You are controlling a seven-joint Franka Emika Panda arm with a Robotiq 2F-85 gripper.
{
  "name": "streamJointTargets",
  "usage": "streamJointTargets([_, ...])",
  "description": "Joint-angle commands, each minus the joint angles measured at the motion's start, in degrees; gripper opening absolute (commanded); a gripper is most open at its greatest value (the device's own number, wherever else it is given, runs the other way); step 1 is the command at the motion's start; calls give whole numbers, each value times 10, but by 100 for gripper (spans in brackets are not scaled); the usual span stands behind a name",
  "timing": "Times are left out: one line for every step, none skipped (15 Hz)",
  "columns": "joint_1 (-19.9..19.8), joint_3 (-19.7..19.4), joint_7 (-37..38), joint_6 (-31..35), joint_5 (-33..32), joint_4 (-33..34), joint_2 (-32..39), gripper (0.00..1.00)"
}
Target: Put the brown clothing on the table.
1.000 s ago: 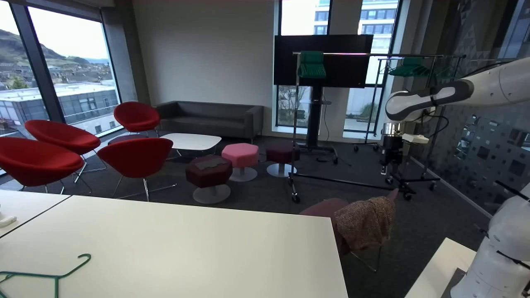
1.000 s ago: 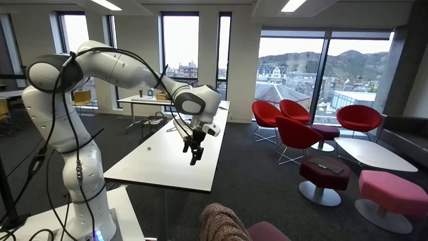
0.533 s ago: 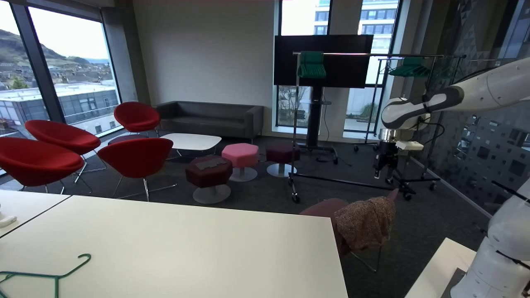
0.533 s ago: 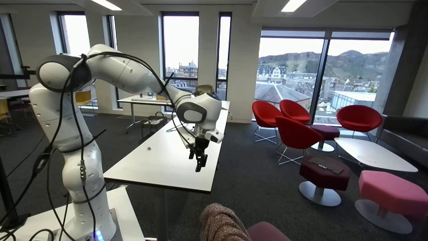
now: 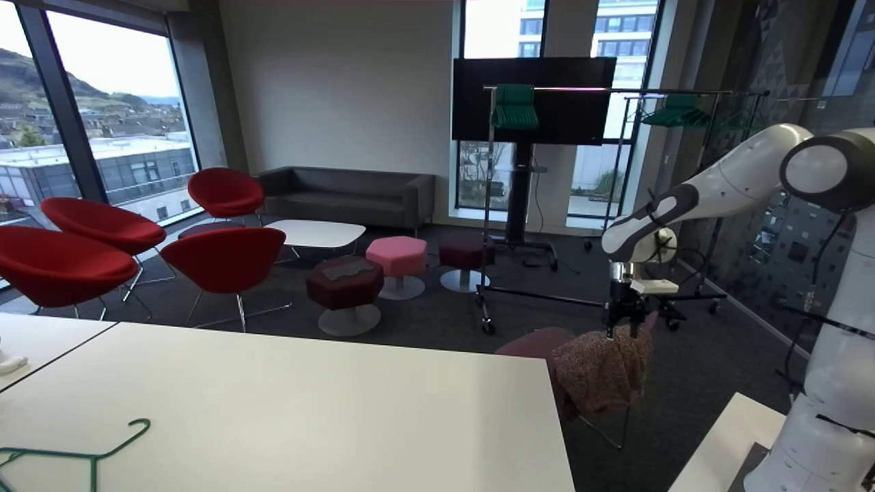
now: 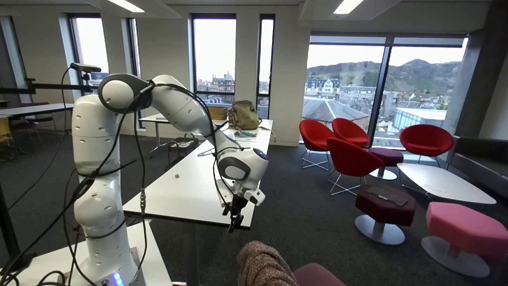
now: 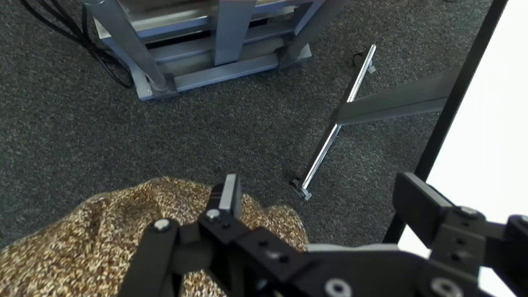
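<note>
The brown clothing hangs wrinkled over the back of a dusky red chair beside the table's end. Its top shows in an exterior view, and it fills the lower left of the wrist view. The table has a cream-white top; it also shows in an exterior view and at the right edge of the wrist view. My gripper is open and empty, pointing down. In the wrist view its left finger overlaps the clothing and its right finger overlaps the table edge. In an exterior view the gripper is at the clothing's top; contact cannot be told.
The chair stands close to the table's end. A green hanger lies on the table. A clothes rack stands behind the chair. A green backpack stands at the table's far end. Table leg feet stand on the carpet.
The arm has folded back and my gripper has come down from higher up towards the top of the clothing. The clothing, chair and table have not moved.
</note>
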Motion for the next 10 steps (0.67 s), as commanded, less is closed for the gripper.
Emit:
streamJointTargets([-22, 22, 2, 0, -1, 3, 14, 100])
streamJointTargets([-23, 22, 2, 0, -1, 7, 24, 100])
streamJointTargets([-24, 23, 3, 0, 0, 10, 29, 100])
streamJointTargets([-24, 23, 3, 0, 0, 11, 30, 100])
streamJointTargets([-25, 23, 3, 0, 0, 13, 30, 100])
streamJointTargets([-26, 23, 3, 0, 0, 14, 30, 100])
streamJointTargets([-26, 23, 3, 0, 0, 14, 30, 100])
streamJointTargets([-25, 25, 5, 3, -7, 14, 36, 100])
streamJointTargets([-24, 28, 7, 7, -13, 13, 41, 100])
streamJointTargets([-22, 31, 8, 22, -17, 10, 52, 100])
